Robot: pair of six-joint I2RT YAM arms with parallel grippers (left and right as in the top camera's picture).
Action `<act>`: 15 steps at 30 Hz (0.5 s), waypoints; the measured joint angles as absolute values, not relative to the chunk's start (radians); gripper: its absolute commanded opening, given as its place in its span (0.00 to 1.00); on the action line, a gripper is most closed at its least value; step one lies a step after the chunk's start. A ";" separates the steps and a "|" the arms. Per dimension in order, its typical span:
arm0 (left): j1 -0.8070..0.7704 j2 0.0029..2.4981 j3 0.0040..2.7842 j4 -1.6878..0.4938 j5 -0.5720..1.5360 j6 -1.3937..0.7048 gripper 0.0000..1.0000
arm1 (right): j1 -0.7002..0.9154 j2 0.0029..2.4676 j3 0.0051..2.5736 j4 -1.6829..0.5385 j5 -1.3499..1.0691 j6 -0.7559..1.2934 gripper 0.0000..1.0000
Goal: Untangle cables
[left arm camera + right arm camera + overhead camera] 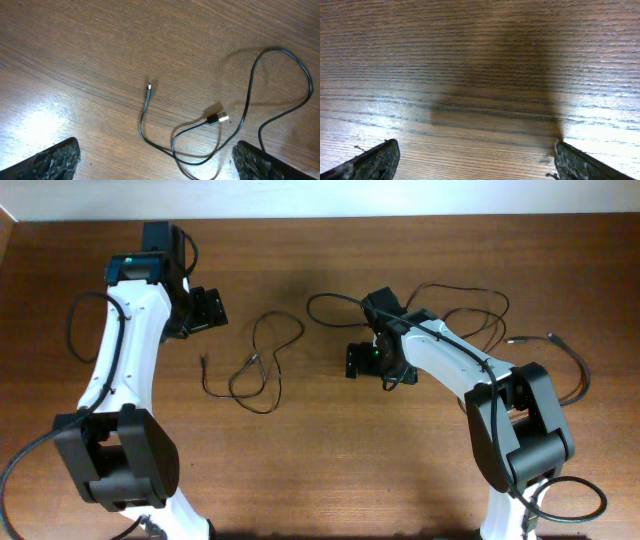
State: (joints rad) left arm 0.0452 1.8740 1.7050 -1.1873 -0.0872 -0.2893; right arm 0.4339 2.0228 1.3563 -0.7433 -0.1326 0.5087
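Left wrist: my left gripper (155, 150) is hanging released; ahead, the cable (248, 97) is sprawling rightward, its slim plug (148, 88) pointing away.

It looks like a robotics lab, not a home: a white and black left arm (125, 350) and right arm (450, 360) are mounted at a plain wooden counter (320, 480) before a pale wall (400, 195), with thin black cables (250, 361) lying loose on the wood.

The bench (480, 60) is seen as brown wood, grained and lightly glossy. The cable (249, 90) is sheathed in smooth black plastic, its plug (218, 119) tipped with silver metal. The fingers (52, 161) of the left gripper (155, 162) are coated dark and rough.
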 measured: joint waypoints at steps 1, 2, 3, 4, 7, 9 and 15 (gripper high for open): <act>0.046 1.874 1.705 -1.187 -0.087 -0.289 0.99 | 0.434 2.023 1.356 -0.743 -0.132 0.509 0.98; 0.045 1.874 1.705 -1.187 -0.087 -0.289 0.99 | 0.434 2.023 1.356 -0.743 -0.133 0.508 0.98; 0.044 1.874 1.705 -1.188 -0.087 -0.289 0.99 | 0.434 2.023 1.356 -0.743 -0.133 0.509 0.98; 0.044 1.874 1.705 -1.188 -0.087 -0.289 0.99 | 0.434 2.022 1.356 -0.735 -0.145 0.509 0.99; 0.044 1.874 1.706 -1.189 -0.087 -0.289 0.99 | 0.435 2.028 1.349 -0.634 -0.400 0.475 0.96; 0.044 1.874 1.706 -1.189 -0.087 -0.289 0.99 | 0.436 2.037 1.349 -0.617 -0.561 0.469 0.98; 0.044 1.874 1.706 -1.189 -0.087 -0.289 0.99 | 0.472 2.038 1.380 -0.397 -0.768 0.618 0.99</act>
